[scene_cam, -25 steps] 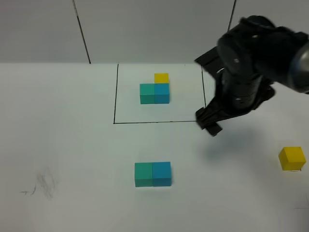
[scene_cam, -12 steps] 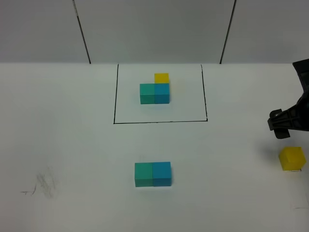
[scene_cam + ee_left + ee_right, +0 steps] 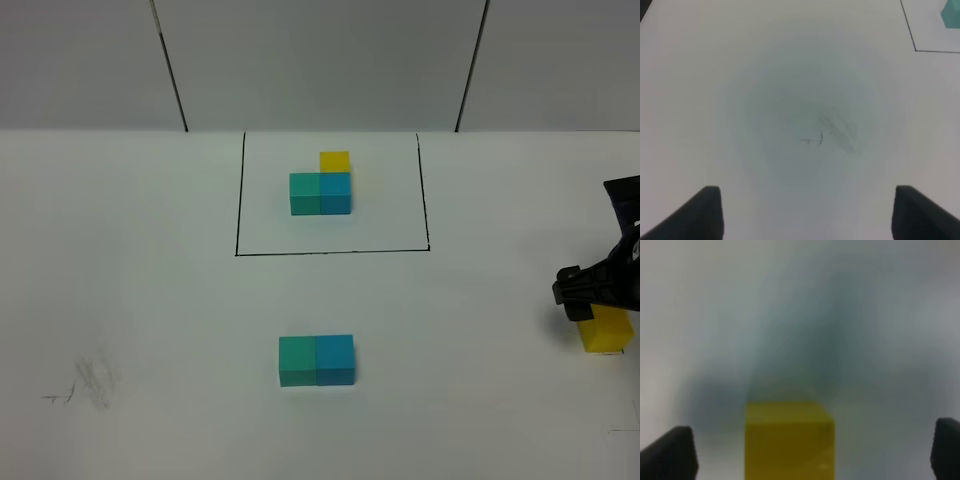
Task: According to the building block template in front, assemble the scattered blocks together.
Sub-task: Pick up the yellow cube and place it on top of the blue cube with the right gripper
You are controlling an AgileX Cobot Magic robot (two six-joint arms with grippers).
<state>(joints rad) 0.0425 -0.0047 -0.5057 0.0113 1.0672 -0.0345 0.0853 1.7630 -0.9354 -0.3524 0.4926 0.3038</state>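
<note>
White matte worktop (image 3: 150, 300), pretty plain, with a faint grey pencil-ish smudge (image 3: 88, 383) near the front left. Behind it is a pale grey panelled wall (image 3: 320, 60), split by two thin dark seams (image 3: 170, 65) that slant a bit.

The template (image 3: 322, 185) sits toward the back middle, inside a thin black outline (image 3: 330, 253) drawn straight on the surface. It has teal and blue side by side, with yellow tucked behind the blue.

In front of that, well clear of the outline, the loose teal cube (image 3: 297, 361) and blue cube (image 3: 335, 360) are pushed together, touching, teal on the left. The yellow cube (image 3: 607, 335) is way off at the right edge, well apart from those two.

The right claw (image 3: 807, 452) is spread wide open low over the yellow cube. In the wrist view the cube sits between the two fingers with a gap on each side, so nothing's gripped. That view is quite blurry, though.

The left claw (image 3: 812, 212) is open too, with nothing between its fingers, and it hangs above the smudged patch. It doesn't show up in the high view.
</note>
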